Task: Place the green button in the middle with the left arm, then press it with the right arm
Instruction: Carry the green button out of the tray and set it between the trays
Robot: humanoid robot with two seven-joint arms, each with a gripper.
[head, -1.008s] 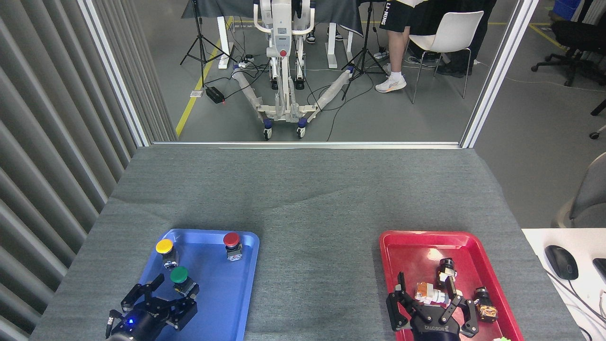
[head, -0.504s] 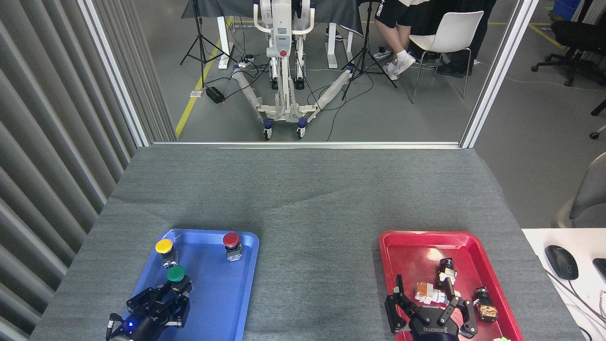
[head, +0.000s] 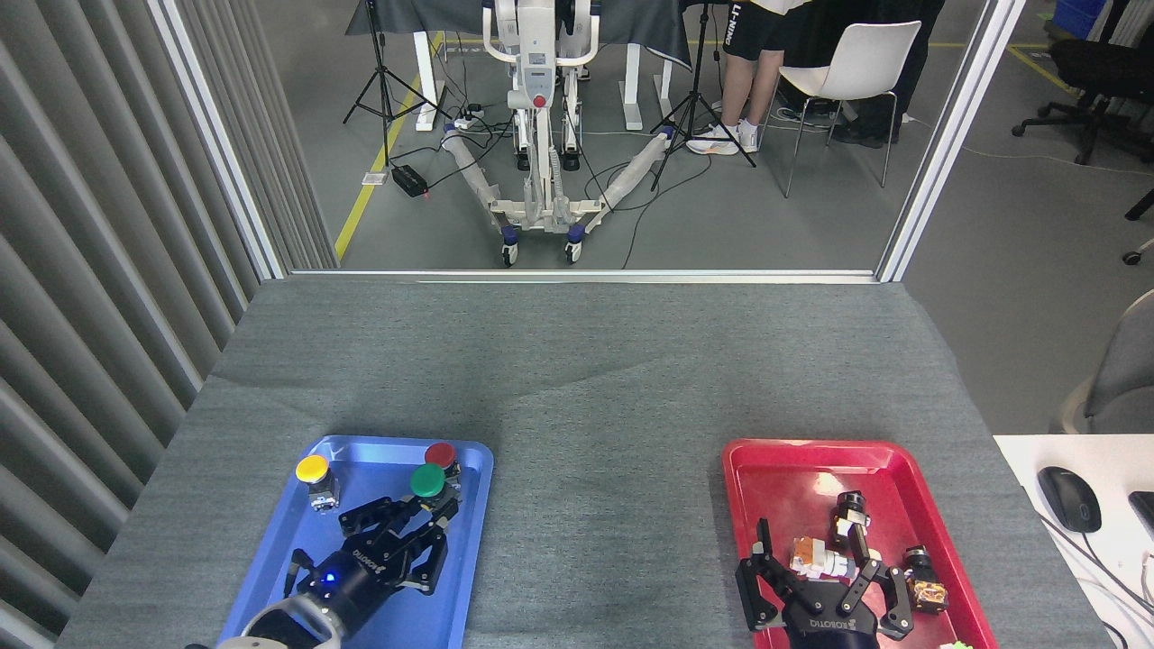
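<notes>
1. Left gripper (head: 431, 516) is over the blue tray (head: 469, 550), with its fingers (head: 439, 521) clamped on the green button (head: 427, 481). The green cap sticks out past the fingertips, at about 1 o'clock from the gripper body.
2. So the green button is above the blue tray, toward its far right part, held in the gripper. It's lifted clear of the tray floor.
3. Red button (head: 440, 454) sits right behind the green one, at roughly 12 to 1 o'clock from it, in the tray's far right corner. The two caps look nearly touching from this angle, hard to say if they really are.
4. Yellow button (head: 314, 470) is in the far left part of the same tray, at about 9 o'clock from the green one and well apart from it.
5. The middle (head: 604, 505), the grey cloth between the two trays, sits at 3 o'clock from the green button.
6. Right gripper (head: 816, 577) hangs over the near part of the red tray (head: 784, 469), fingers spread wide, nothing between them.
7. A few small parts (head: 829, 554) lie in the red tray just past the right fingertips, at around 12 o'clock from that gripper.
</notes>
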